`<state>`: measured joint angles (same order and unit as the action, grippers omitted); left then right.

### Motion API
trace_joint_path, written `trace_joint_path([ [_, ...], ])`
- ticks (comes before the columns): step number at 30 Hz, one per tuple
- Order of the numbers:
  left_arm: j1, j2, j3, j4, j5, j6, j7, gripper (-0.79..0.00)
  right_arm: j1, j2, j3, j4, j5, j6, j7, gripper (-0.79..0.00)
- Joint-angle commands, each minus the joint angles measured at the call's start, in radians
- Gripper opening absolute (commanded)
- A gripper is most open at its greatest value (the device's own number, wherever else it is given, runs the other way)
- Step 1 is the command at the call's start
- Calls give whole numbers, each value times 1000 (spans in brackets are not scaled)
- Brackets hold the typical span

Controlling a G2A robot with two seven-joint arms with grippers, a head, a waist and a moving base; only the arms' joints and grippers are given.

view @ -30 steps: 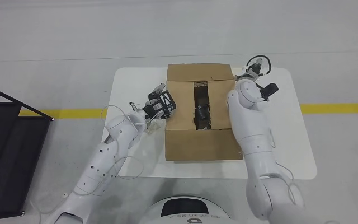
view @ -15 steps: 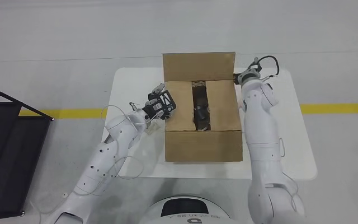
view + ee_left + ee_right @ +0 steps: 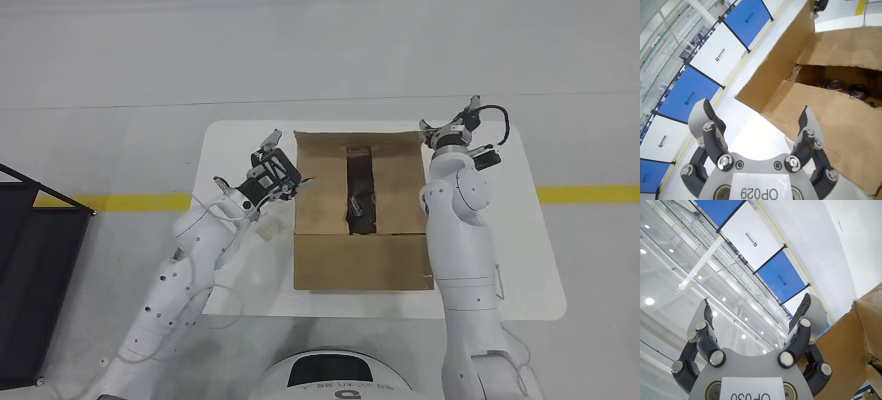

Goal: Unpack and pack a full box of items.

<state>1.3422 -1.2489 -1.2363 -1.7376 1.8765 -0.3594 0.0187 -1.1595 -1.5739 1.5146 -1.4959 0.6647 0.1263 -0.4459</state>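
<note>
A brown cardboard box [image 3: 325,215] stands in the middle of the white table [image 3: 520,250]. Its side flaps lie nearly closed, leaving a narrow gap over dark metal items [image 3: 361,192]. My left gripper [image 3: 275,165] is open beside the box's far left corner, holding nothing. In the left wrist view the left gripper [image 3: 755,107] faces the box [image 3: 829,123], and round metal parts [image 3: 836,85] show under the flaps. My right gripper [image 3: 445,128] is open at the far right corner. In the right wrist view the right gripper [image 3: 756,299] points up past a cardboard edge [image 3: 848,342].
A small white object [image 3: 268,228] lies on the table under the left arm. A black rack [image 3: 30,270] stands on the floor far left. A yellow floor line [image 3: 590,193] runs behind the table. Bare tabletop lies to the right of the box.
The box's far flap, raised half a second ago, now stands upright. My left gripper rose beside the box's left side. The right arm shifted near the far right corner.
</note>
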Motion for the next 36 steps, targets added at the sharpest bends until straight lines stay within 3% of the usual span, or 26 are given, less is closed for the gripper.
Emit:
trace_joint_path([
  [1,24,4,-25,-29,-16,-2,15,0,-9,1,-9,-14,-3,42,21,0],
  [8,107,20,-115,-94,-169,-88,149,0,-55,10,9,-112,-2,152,60,0],
  [14,137,27,-182,-81,-348,-154,213,0,-105,23,17,-209,-41,260,121,0],
  [18,121,27,-184,-48,-388,-145,138,0,-162,47,7,-268,-202,402,247,0],
  [23,97,23,-157,-5,-447,-129,77,0,-198,64,11,-288,-305,448,307,0],
  [32,40,16,-96,62,-470,-94,-44,0,-251,81,-7,-359,-450,450,344,0],
  [36,9,12,-64,120,-442,-61,-97,0,-266,75,13,-416,-373,392,310,0],
])
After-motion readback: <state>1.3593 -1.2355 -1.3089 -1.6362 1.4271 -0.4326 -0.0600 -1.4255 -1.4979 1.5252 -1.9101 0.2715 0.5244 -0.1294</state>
